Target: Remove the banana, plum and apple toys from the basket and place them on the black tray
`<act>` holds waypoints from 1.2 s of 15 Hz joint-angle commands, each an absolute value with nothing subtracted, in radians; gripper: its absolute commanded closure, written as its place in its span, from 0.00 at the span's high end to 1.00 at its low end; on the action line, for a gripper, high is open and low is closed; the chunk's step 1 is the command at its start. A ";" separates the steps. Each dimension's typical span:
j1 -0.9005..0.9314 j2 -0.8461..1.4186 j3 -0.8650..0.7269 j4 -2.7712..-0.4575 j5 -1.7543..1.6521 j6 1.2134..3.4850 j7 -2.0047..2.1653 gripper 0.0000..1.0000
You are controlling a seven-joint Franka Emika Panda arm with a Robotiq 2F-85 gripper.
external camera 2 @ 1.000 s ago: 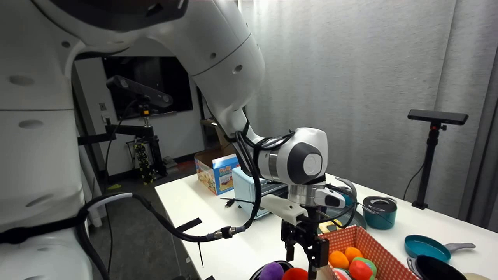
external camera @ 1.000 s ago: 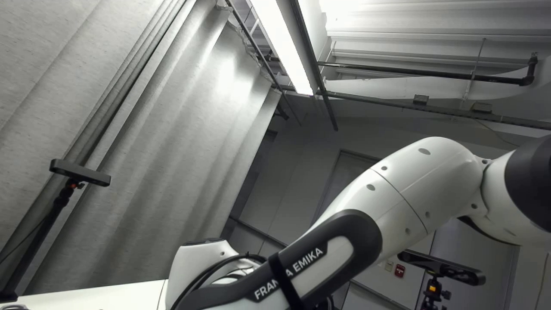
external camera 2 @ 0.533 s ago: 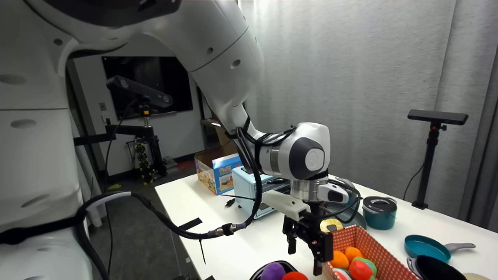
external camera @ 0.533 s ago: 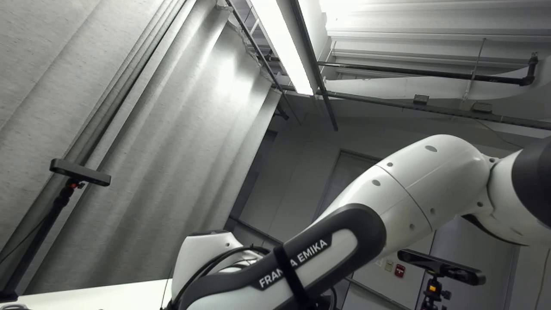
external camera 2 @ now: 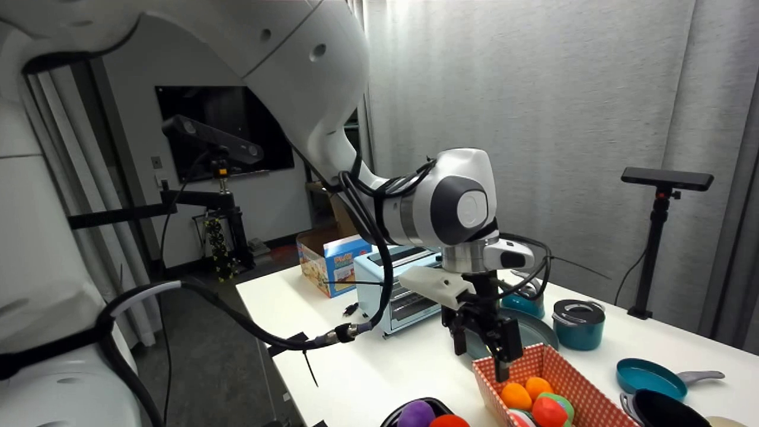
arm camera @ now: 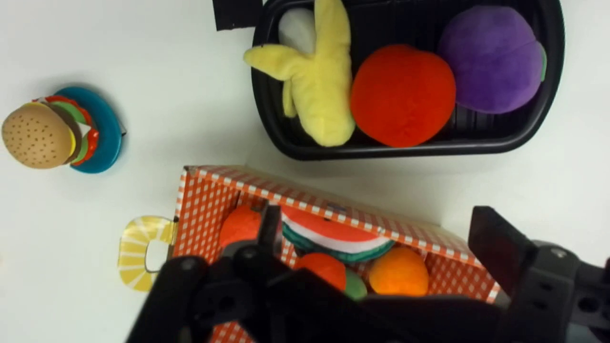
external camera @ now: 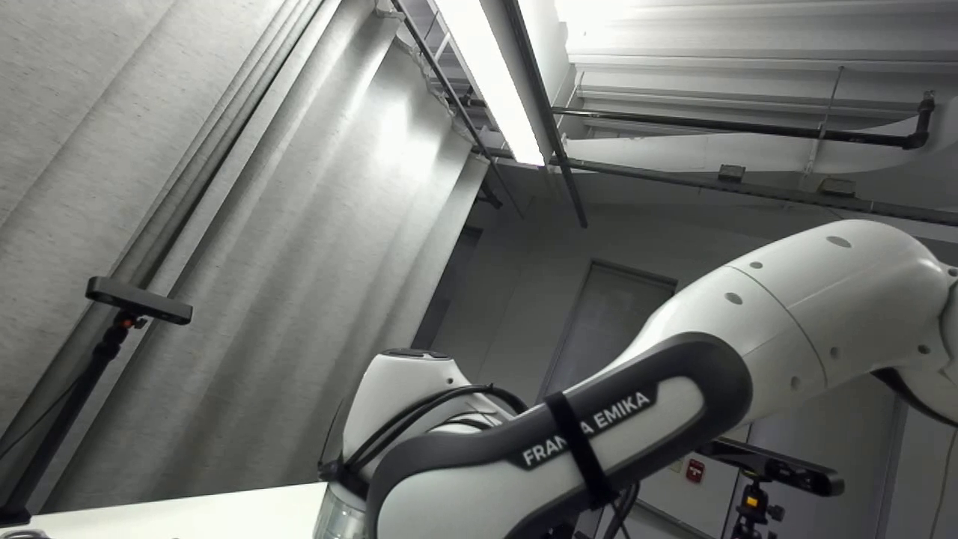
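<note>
Banana (arm camera: 324,102), apple (arm camera: 403,95), plum (arm camera: 488,62): plush cloth, matt nap
Black tray (arm camera: 405,153): plastic look, low gloss
Basket (arm camera: 202,214): paper-like card, smooth
Surface (external camera 2: 362,370): smooth, faint sheen
Arm shell (external camera: 838,299): smooth, glossy, plastic-like
Curtain (external camera: 284,247): woven cloth, matt
End effector (external camera 2: 481,360): mostly matt

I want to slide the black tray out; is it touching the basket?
Apart: the wrist view shows a strip of white table between the black tray and the basket.

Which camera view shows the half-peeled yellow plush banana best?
The wrist view: it looks down on the half-peeled yellow plush banana in the black rounded tray, only one peel strip cropped at the top. Neither exterior view shows any of it.
</note>
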State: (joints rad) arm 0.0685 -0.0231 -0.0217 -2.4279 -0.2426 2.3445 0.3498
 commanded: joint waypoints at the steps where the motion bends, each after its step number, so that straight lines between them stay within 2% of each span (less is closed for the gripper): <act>1: 0.042 -0.150 0.001 -2.507 -0.313 2.419 0.403 1.00; 10: -0.014 -0.330 0.046 -2.607 -0.335 2.492 0.407 1.00; 11: -0.012 -0.250 0.050 -2.541 -0.312 2.458 0.384 1.00; 18: -0.015 -0.247 0.057 -2.544 -0.313 2.457 0.384 1.00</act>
